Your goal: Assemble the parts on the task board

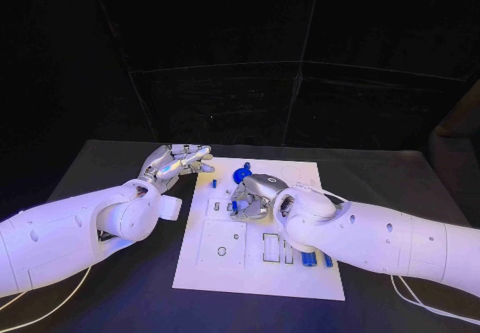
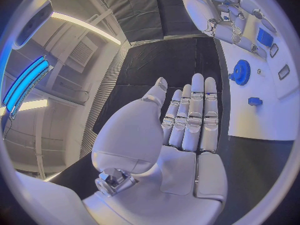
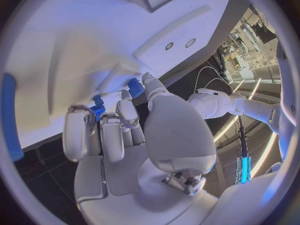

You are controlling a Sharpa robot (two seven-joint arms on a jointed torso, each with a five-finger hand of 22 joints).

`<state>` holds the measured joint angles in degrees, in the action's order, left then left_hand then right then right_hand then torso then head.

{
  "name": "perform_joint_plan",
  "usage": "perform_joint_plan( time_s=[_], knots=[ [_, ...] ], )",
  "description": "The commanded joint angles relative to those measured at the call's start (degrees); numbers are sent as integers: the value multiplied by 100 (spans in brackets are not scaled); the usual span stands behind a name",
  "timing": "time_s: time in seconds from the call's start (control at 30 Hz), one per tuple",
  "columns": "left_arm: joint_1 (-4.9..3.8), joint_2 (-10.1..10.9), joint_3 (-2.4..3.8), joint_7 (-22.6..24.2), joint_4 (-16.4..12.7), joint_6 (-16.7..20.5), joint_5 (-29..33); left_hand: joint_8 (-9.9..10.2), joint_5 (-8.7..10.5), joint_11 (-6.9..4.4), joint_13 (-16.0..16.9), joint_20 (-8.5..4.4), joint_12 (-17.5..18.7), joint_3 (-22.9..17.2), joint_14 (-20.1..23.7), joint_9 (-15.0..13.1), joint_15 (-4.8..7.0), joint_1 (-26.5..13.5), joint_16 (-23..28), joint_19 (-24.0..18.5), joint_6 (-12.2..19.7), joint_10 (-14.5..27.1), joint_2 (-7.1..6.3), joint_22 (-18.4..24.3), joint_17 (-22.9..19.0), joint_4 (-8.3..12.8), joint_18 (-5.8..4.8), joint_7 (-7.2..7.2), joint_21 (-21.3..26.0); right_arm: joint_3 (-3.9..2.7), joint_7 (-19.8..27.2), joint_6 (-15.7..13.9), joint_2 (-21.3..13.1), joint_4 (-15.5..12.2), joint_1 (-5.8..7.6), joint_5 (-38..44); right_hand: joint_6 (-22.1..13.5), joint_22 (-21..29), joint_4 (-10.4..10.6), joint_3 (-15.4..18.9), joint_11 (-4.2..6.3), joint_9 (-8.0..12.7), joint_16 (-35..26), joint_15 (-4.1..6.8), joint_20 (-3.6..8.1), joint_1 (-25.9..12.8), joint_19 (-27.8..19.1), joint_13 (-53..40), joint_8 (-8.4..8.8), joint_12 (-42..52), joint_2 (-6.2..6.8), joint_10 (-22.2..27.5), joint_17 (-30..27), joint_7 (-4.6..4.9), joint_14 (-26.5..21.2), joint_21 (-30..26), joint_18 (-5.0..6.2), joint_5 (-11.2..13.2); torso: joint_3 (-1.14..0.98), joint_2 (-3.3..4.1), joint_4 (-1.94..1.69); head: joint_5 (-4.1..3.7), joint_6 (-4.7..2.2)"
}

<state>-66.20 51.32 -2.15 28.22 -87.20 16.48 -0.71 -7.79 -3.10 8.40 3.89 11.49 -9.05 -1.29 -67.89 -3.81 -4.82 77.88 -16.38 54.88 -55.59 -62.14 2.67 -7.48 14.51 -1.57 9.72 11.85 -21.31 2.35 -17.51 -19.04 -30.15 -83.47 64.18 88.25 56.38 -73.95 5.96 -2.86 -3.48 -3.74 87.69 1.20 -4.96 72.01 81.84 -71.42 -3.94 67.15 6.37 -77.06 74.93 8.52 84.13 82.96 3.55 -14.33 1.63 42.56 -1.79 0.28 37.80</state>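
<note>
Currently I log my right hand (image 1: 258, 196) with fingers curled on a small blue part (image 3: 97, 109) over the task board (image 1: 225, 267), left hand (image 1: 178, 164) spread empty beside it; a loose pinch could drop it.

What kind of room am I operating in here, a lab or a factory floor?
Probably an indoor lab test cell: the black table is backed by dark curtains, and a white task board with blue parts sits before the robot.
</note>
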Motion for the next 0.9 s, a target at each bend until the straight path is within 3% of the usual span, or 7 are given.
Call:
perform_joint_plan(
  time_s=[0.03,0.23,0.4,0.53,0.67,0.73,0.9],
  knots=[
    [-10,-5,5,28,0,-86,8,21,-5,-22,-3,-7,40,-21,-36,-2,-5,18,43,48,-41,-54,24,8,10,37,83,-14,34,9,-25,-500,-31,-40,-8,30,-51,-12,99,71,-10,-2,-26,-48,-41,-47,25,17,0,-23,64,42,998,1,469,-25,-22,-57,-2,1,-2,-5,0],
    [-10,-12,5,-227,32,-170,-212,-6,-12,-191,44,-184,-21,-14,-690,-13,197,-88,-262,498,-224,-481,9,-85,249,39,99,-140,-210,5,838,-1209,-246,-276,-18,-369,-171,-121,191,212,-34,-1,-25,-67,-57,108,90,22,6,1,70,48,1007,31,471,31,-44,-212,-14,-6,-6,7,-11],
    [-19,16,6,-950,34,-170,-1162,-43,-5,-435,179,-503,-158,191,-1674,-33,499,-456,-1080,1311,-493,-1098,-85,-348,885,-164,83,-343,-775,-9,1800,-1086,-811,-819,69,-1316,-192,-100,187,222,-38,-3,-53,-71,-61,174,80,7,2,27,25,40,955,36,459,22,-39,-256,-1,-28,-2,0,-29],
    [-92,0,7,-1853,104,-441,-1988,-111,-47,-602,495,-687,-466,321,-1866,-85,645,-591,-3509,1651,-649,-1427,-83,-616,3275,-281,64,-481,-1244,-16,2158,-854,-1207,-1047,263,-2072,-241,117,100,184,-43,-3,-161,-73,-65,377,-34,148,3,-141,-84,170,767,47,409,-85,6,-316,-17,-79,13,40,2],
    [-278,-56,7,-3029,153,-1203,-3360,-272,-15,-608,1043,-726,-1004,318,-1711,-177,666,-520,-4638,1509,-650,-1337,52,-874,4442,-272,66,-522,-1590,-19,2277,-858,-1659,-1165,494,-2635,-258,162,30,161,-44,-8,-183,-75,-67,511,-60,178,-11,-170,-134,205,739,50,400,-113,14,-386,-32,-122,26,44,31],
    [-365,-103,7,-3553,152,-1477,-3896,-443,-15,-684,1401,-758,-1463,381,-1877,-257,717,-616,-5689,1613,-702,-1380,23,-1072,5555,-319,56,-585,-1901,-19,2304,-889,-1826,-1130,607,-2931,-237,153,30,170,-41,-15,-180,-73,-66,518,-55,158,-31,-138,-152,184,748,46,403,-110,13,-417,-43,-148,35,70,59],
    [-550,-300,7,-4553,235,-1809,-4556,-1003,3,-814,2775,-858,-3115,668,-2102,-547,789,-953,-7039,2265,-597,-1098,97,-3646,7107,-667,-249,-672,-4029,-19,2362,-1016,-2082,-1033,743,-3280,-197,136,39,198,-32,-24,-174,-66,-61,510,-44,114,-67,-67,-179,133,764,34,409,-104,9,-478,-84,-210,32,111,112]
  ],
)
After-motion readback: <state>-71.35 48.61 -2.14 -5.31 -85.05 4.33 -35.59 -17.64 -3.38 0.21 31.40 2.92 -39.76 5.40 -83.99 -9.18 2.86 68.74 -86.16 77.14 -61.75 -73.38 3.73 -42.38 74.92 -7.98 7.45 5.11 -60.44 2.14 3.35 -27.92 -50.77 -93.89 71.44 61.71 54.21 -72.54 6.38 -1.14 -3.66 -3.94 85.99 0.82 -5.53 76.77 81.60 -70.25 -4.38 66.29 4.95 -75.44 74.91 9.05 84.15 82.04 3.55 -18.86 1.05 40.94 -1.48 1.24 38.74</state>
